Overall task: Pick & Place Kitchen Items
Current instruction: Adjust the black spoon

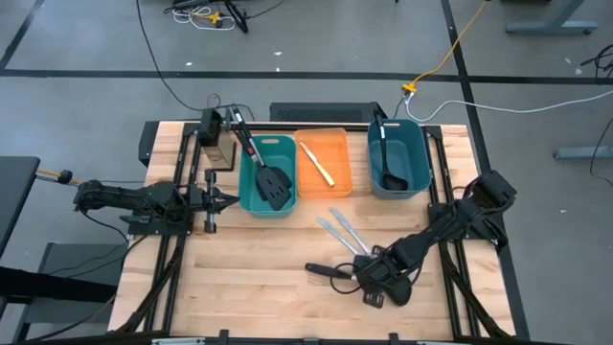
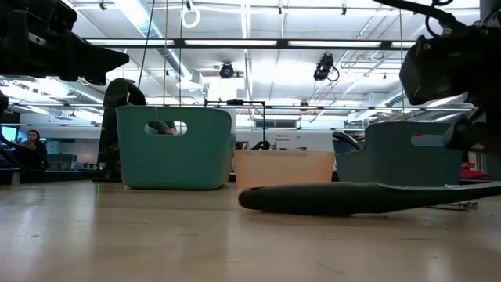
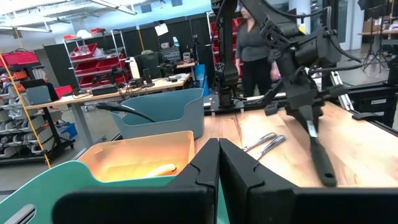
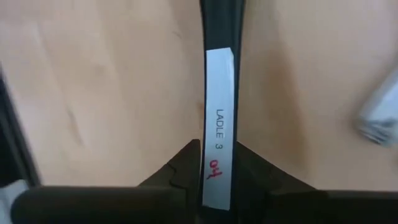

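Observation:
A black ladle (image 1: pixel 330 272) lies on the table near its front edge, its handle marked with a white label reading "LADLE 3" (image 4: pixel 219 124). My right gripper (image 1: pixel 369 271) comes down on it from the right and is still part open around the handle. Two silver knives (image 1: pixel 340 230) lie just beyond it. At the back stand a teal bin (image 1: pixel 271 177) with two black spatulas, an orange bin (image 1: pixel 321 161) with a yellowish-handled knife, and a dark teal bin (image 1: pixel 397 158) with another ladle. My left gripper (image 1: pixel 233 199) waits shut at the left, level above the table. My right gripper has the ladle's handle (image 4: pixel 219 134) between its two fingers (image 4: pixel 183 165), at the labelled stretch. The fingers slant down from above and stand across the handle. The ladle lies along the table (image 2: pixel 329 197), its left end resting on the wood.
The three bins line the table's far edge. A black box (image 1: pixel 218 144) stands at the far left beside the teal bin. Bare wood lies between the bins and the ladle. A person (image 3: pixel 252 43) stands beyond the table in the left wrist view.

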Robot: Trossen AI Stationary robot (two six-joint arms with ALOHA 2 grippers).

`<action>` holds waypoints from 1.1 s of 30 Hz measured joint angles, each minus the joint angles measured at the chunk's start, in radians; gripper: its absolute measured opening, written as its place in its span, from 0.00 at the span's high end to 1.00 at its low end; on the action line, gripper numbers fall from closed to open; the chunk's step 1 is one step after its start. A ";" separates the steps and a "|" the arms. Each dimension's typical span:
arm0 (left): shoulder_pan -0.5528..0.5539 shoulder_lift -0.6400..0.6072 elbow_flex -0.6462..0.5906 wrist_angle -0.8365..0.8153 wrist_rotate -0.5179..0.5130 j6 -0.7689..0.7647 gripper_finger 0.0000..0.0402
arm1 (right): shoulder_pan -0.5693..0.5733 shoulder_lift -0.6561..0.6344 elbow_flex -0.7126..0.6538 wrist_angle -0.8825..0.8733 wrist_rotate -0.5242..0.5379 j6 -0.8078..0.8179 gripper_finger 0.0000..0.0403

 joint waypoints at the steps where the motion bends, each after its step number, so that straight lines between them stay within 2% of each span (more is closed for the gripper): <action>1: 0.000 0.000 0.000 0.000 0.000 0.000 0.96 | 0.002 0.011 0.000 0.030 -0.009 0.010 0.81; 6: 0.000 0.000 0.000 -0.001 0.000 -0.004 0.96 | 0.028 0.062 0.004 0.170 -0.039 0.052 0.89; 10: 0.000 0.000 0.000 -0.001 0.000 -0.004 0.96 | 0.050 0.071 0.002 0.236 -0.039 0.071 0.90; 24: 0.000 0.000 0.000 0.000 0.000 -0.014 0.96 | 0.036 0.073 0.014 0.228 -0.002 0.019 0.90; 28: 0.000 0.000 0.000 -0.001 0.000 -0.014 0.96 | 0.022 0.074 0.014 0.231 -0.015 0.007 0.87; 33: 0.000 0.000 0.000 -0.001 0.000 -0.013 0.96 | 0.013 0.074 0.014 0.234 -0.041 0.005 0.78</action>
